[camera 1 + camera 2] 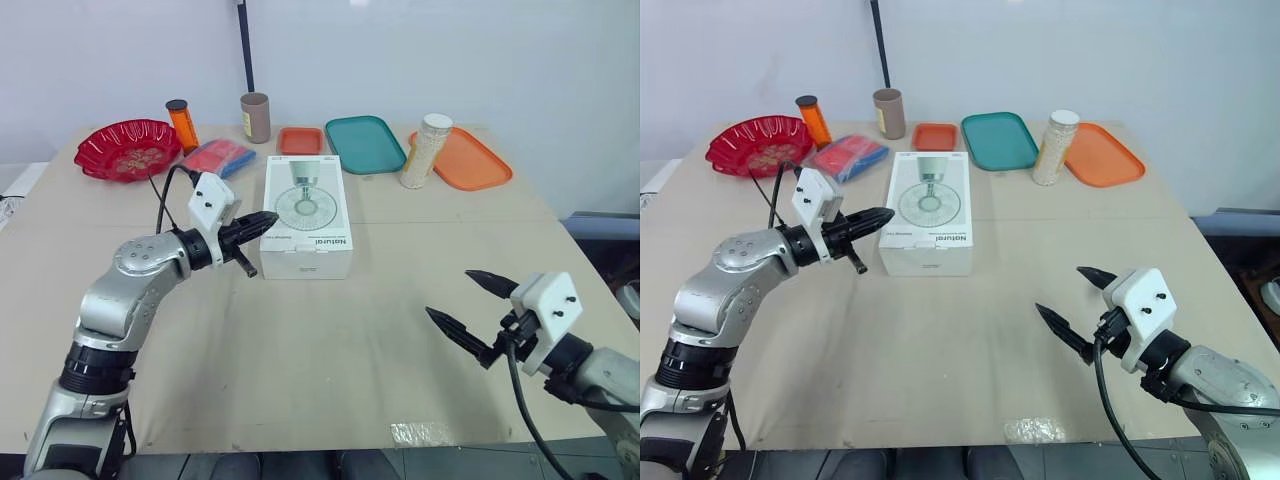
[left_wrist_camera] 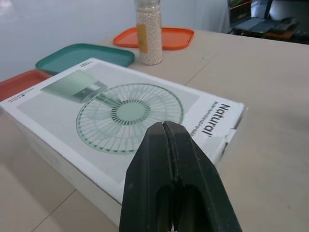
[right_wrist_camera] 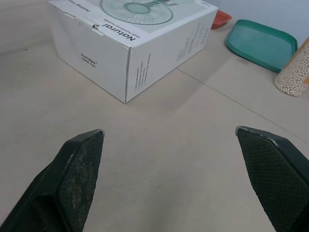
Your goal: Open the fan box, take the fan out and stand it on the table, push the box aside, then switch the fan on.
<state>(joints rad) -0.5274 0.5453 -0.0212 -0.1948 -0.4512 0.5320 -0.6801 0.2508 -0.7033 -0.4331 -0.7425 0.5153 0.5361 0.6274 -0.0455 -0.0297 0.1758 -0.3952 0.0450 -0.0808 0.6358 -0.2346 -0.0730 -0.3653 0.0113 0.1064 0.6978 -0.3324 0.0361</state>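
The left gripper (image 1: pixel 268 220), pinched shut, sits at the left edge of the fan box (image 1: pixel 307 215); the right gripper (image 1: pixel 448 292) gapes well apart from it; prodding may skid the unbraced box.

White fan box (image 1: pixel 307 217), closed, lying flat mid-table, fan picture up

The box (image 1: pixel 307 215) is smooth white card with a faint sheen. The table (image 1: pixel 330 350) is matt beige. The right gripper (image 3: pixel 169 129) has rough, grainy black pads (image 3: pixel 79 164). The far left bowl (image 1: pixel 128 148) is glossy red plastic.
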